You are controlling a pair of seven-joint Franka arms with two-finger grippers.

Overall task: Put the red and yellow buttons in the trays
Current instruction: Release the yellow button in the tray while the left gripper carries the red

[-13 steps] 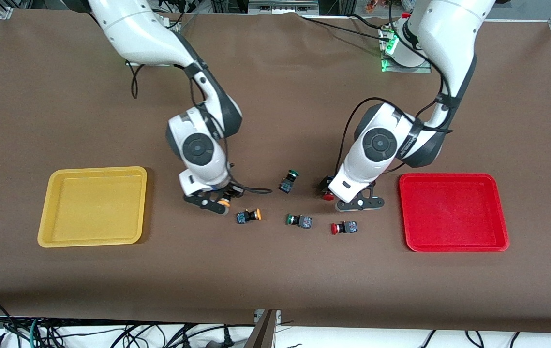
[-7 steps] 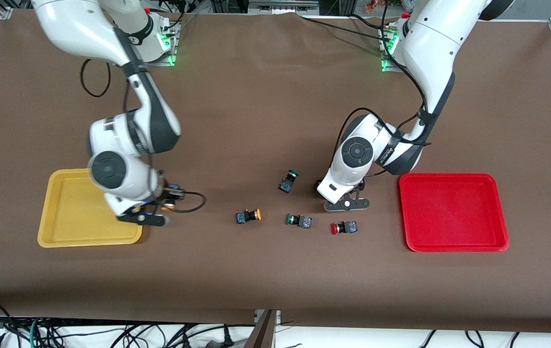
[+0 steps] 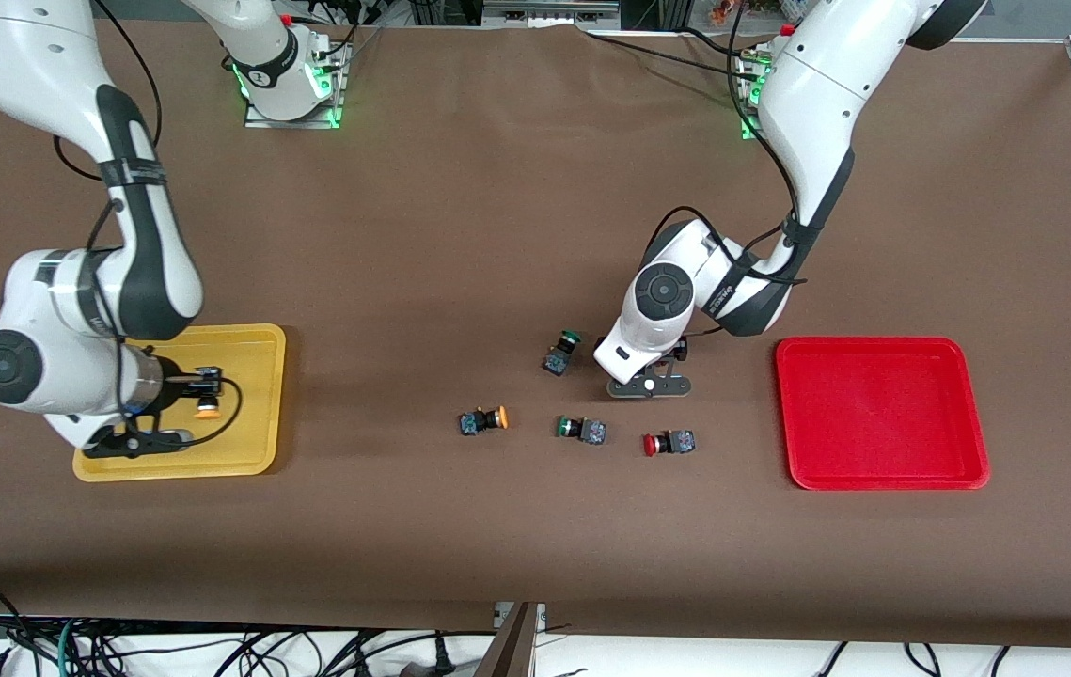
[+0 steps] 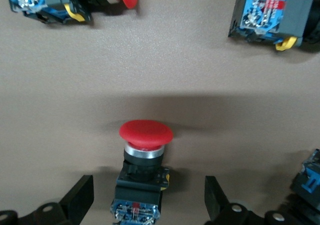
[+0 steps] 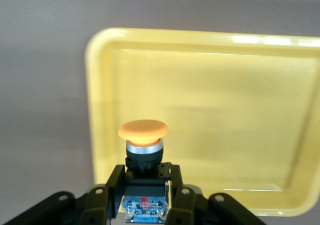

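Now my right gripper [image 5: 145, 195] is squeezing a yellow button [image 5: 143, 150] tight and holding it over the yellow tray [image 3: 253, 338]. Next I am thinking I should lower it and let go. My left gripper [image 4: 149, 205] is spreading wide around a red button [image 4: 145, 155] on the table [image 3: 516, 207], not pinching it yet.

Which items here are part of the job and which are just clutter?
Job:
- yellow button, held by the right gripper over the yellow tray
- second yellow button, on the table
- red button, on the table between the open fingers of the left gripper
- second red button, on the table
- red tray

Clutter:
- two green buttons
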